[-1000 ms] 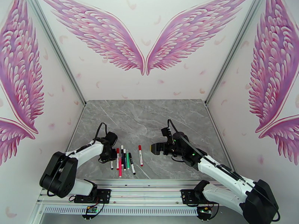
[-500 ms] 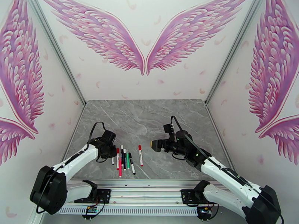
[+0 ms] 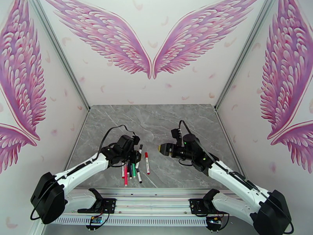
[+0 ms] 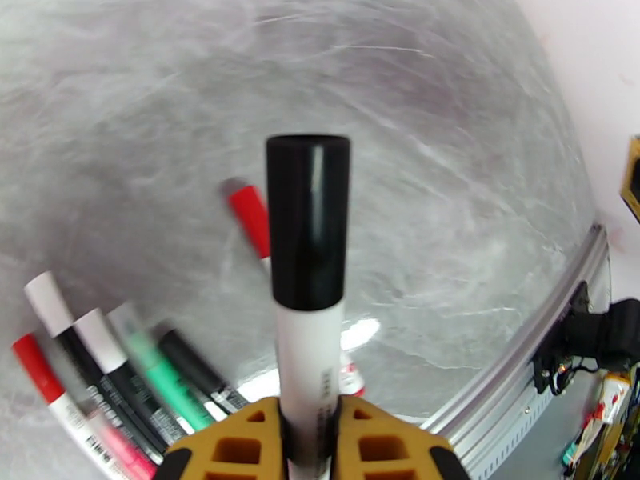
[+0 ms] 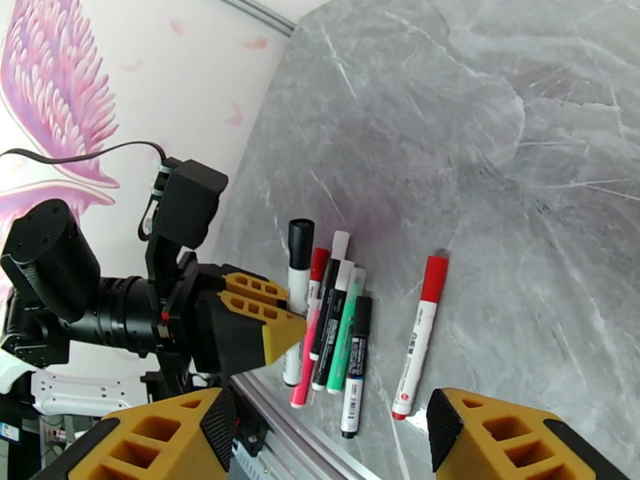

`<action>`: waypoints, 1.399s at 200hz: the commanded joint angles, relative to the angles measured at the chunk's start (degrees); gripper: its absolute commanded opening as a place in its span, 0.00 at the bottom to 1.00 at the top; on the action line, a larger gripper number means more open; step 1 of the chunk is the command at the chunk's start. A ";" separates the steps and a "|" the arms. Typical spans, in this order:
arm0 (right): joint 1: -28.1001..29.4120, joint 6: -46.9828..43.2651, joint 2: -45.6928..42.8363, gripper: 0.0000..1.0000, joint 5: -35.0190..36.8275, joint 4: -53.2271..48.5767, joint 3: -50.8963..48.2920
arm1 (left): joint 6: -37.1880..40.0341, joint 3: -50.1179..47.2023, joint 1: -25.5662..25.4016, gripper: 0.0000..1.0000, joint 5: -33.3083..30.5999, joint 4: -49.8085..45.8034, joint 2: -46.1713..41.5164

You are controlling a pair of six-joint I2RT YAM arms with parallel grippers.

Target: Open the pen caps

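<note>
Facing the wide-open right gripper [image 5: 330, 423], the left gripper [image 4: 308, 426] pinches a pen [image 4: 308, 354] below its black cap [image 4: 308, 222].

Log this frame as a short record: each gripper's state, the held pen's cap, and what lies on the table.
Left arm: left gripper shut on the white barrel of the black-capped pen, held off the table
Cap: black cap on the pen, not yet pulled
Right arm: right gripper open, empty, hovering to the right of the held pen
Lying flat: red-capped pen on its own; pen cluster to its left
</note>
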 commanded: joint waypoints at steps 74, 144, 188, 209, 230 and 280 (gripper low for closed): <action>-3.09 3.93 9.72 0.62 -9.98 7.07 5.17 | 2.24 4.86 -2.84 0.15 18.47 12.81 4.68; -2.95 5.75 13.44 0.53 -10.31 11.63 4.59 | 0.25 5.38 -4.38 0.15 18.65 14.50 5.50; -2.58 4.21 14.39 0.47 -11.01 9.68 4.98 | -0.09 5.92 -4.76 0.14 18.59 15.15 6.55; -2.43 4.04 14.44 0.45 -11.18 9.53 4.80 | -0.39 5.91 -4.77 0.15 18.90 15.45 6.60; -2.20 3.39 14.56 0.40 -11.14 8.98 5.08 | -0.28 5.99 -4.94 0.14 18.88 15.08 6.70; -1.43 2.86 15.23 0.29 -11.36 8.41 5.77 | -0.28 6.03 -4.94 0.14 18.44 14.84 6.97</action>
